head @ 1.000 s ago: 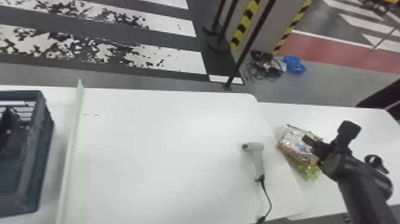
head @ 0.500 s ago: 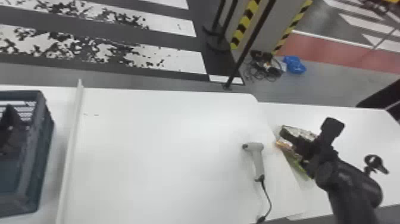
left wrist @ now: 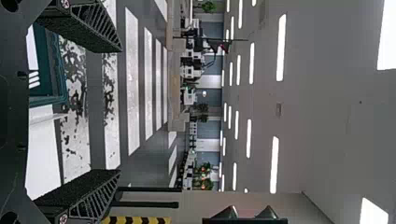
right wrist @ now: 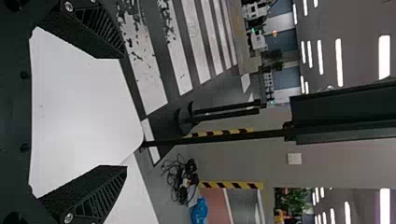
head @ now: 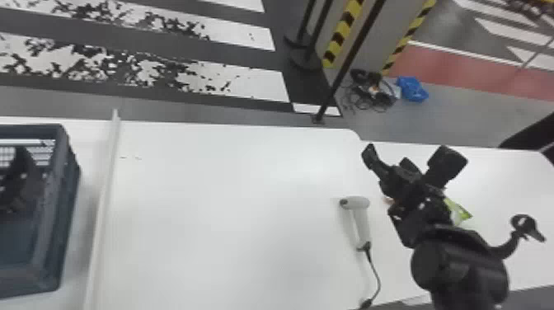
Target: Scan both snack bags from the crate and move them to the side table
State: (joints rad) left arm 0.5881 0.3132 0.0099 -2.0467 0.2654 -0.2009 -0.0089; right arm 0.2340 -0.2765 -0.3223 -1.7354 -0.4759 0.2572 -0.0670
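You've got the right end effector (head: 409, 158) partly hiding a green-cornered snack bag (head: 458, 212) in head view; wrist view shows ribbed fingers (right wrist: 100, 193) apart. Left end effector (head: 17, 179) gapes too.

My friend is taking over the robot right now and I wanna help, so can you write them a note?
Left gripper: open, nothing held, near the crate.
Right gripper: open, nothing held, raised.
Done: a snack bag is on the side table, partly hidden by the right arm.
Scanner: lying on the main table.
Can't tell: second bag, scans.
Left: check those, then probably finish.
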